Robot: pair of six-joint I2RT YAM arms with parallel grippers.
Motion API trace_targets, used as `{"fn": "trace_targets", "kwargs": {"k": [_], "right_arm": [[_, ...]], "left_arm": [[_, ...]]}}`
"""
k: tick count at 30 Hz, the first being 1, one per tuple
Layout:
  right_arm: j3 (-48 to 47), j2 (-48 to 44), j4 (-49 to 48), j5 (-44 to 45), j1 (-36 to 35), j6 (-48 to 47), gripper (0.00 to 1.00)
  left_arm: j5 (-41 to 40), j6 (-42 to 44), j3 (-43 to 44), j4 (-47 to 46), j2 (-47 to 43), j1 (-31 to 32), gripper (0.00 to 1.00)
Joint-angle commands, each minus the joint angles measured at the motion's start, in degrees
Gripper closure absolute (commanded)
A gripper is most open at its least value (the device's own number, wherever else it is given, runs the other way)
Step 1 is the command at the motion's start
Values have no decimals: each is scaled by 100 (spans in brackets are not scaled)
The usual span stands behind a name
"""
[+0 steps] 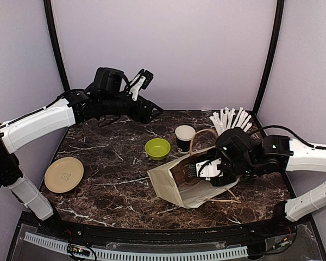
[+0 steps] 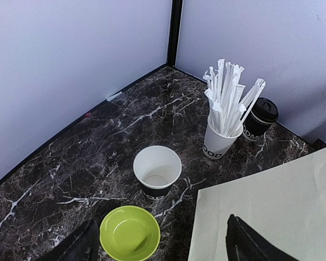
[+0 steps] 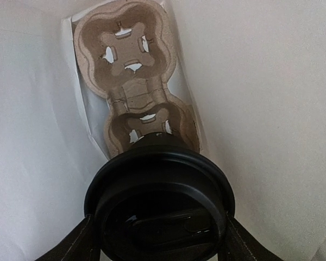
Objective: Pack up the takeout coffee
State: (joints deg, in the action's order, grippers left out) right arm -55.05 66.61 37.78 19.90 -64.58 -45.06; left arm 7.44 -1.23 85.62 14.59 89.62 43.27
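An open black coffee cup [image 1: 185, 137] with a white inside stands mid-table; it also shows in the left wrist view [image 2: 157, 171]. A second black cup with a black lid [image 2: 259, 118] stands behind the straw cup. My right gripper [image 1: 204, 168] is inside the mouth of the paper bag [image 1: 176, 185], which lies on its side. In the right wrist view this gripper [image 3: 160, 239] is shut on a black-lidded coffee cup [image 3: 160, 201], just above the near pocket of a cardboard cup carrier [image 3: 131, 81]. My left gripper [image 1: 141, 80] is open, empty and raised at the back left.
A lime-green bowl [image 1: 157, 148] sits left of the open cup. A white cup of white straws [image 1: 231, 119] stands at the back right. A tan plate [image 1: 63, 174] lies at the front left. Dark frame posts flank the back wall.
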Motion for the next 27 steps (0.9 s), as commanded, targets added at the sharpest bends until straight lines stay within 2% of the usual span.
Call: {"fn": "trace_targets", "kwargs": {"k": [1, 27], "right_arm": [[171, 91, -587, 171, -46, -53, 58], [445, 554, -1317, 77, -26, -170, 59]], "left_arm": [[205, -65, -82, -175, -24, -27, 18], [414, -171, -511, -390, -75, -120, 18]]}}
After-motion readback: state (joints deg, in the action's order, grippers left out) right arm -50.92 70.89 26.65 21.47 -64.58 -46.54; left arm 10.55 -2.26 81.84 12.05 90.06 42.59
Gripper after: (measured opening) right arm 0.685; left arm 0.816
